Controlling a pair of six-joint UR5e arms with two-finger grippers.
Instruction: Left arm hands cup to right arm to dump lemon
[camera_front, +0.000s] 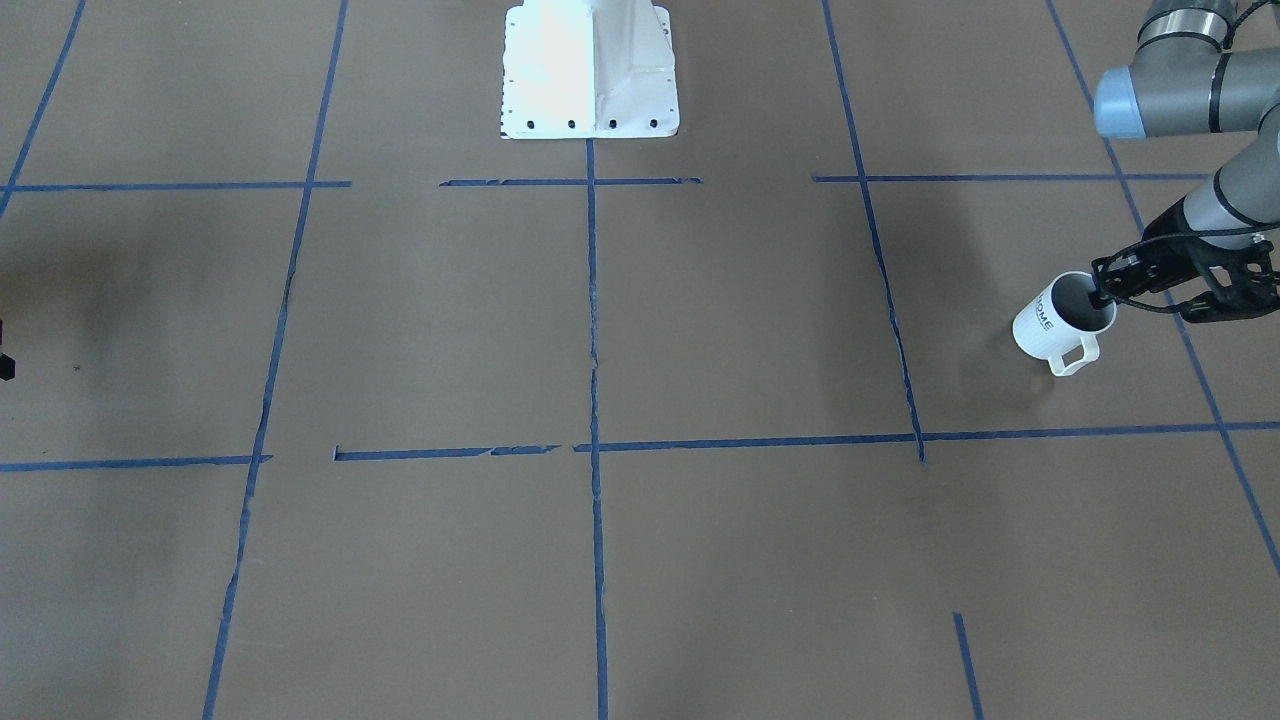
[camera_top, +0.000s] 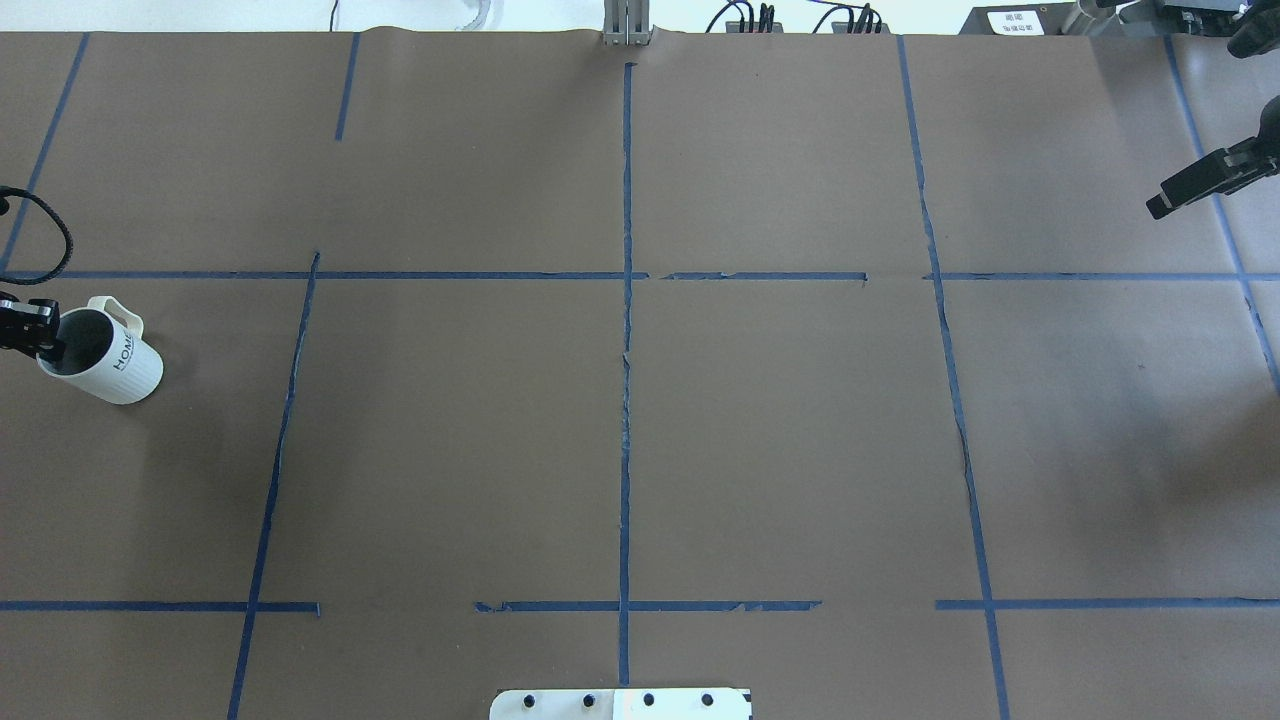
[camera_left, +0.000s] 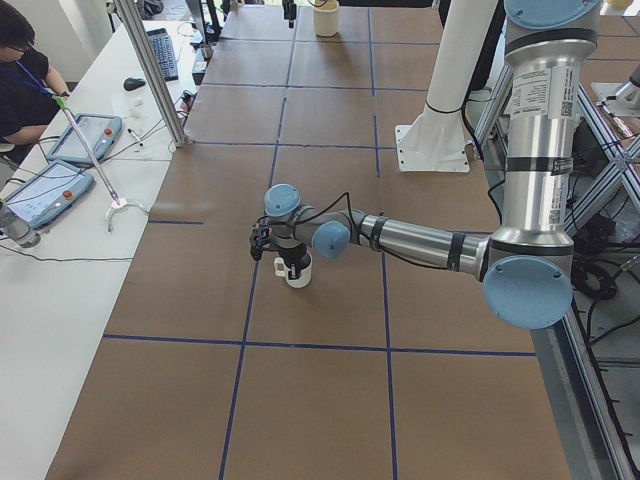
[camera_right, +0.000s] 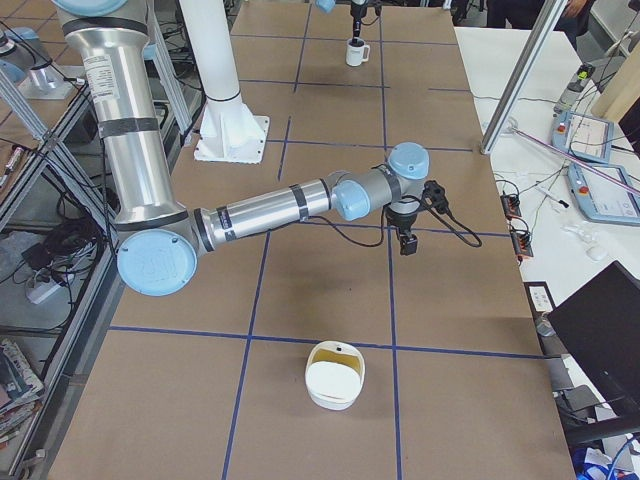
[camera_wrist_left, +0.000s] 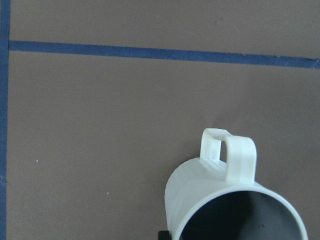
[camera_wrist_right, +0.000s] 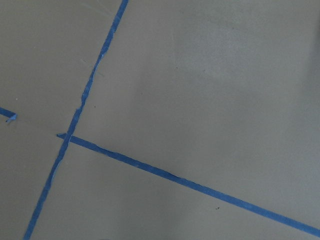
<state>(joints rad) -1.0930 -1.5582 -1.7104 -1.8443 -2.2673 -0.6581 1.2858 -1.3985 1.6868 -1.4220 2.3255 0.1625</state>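
Note:
The white cup (camera_front: 1048, 325) with "HOME" on its side is at the table's left end, handle (camera_wrist_left: 235, 155) pointing away from the robot. My left gripper (camera_front: 1105, 298) comes down from above and is shut on its rim, one finger inside the grey mouth. The cup (camera_top: 110, 360) looks upright, and I cannot tell whether it touches the table. The lemon is hidden; only the dark inside of the cup (camera_wrist_left: 240, 215) shows. My right gripper (camera_top: 1160, 206) hangs over the far right of the table, away from the cup, and its jaw gap is not readable.
The robot's white pedestal (camera_front: 590, 75) stands at mid-table. A white bowl-like container (camera_right: 335, 375) sits near the right end. Blue tape lines (camera_top: 626, 350) cross the brown table. A side bench holds tablets (camera_left: 50, 190), with a seated person (camera_left: 25, 85) and a metal post (camera_left: 150, 70).

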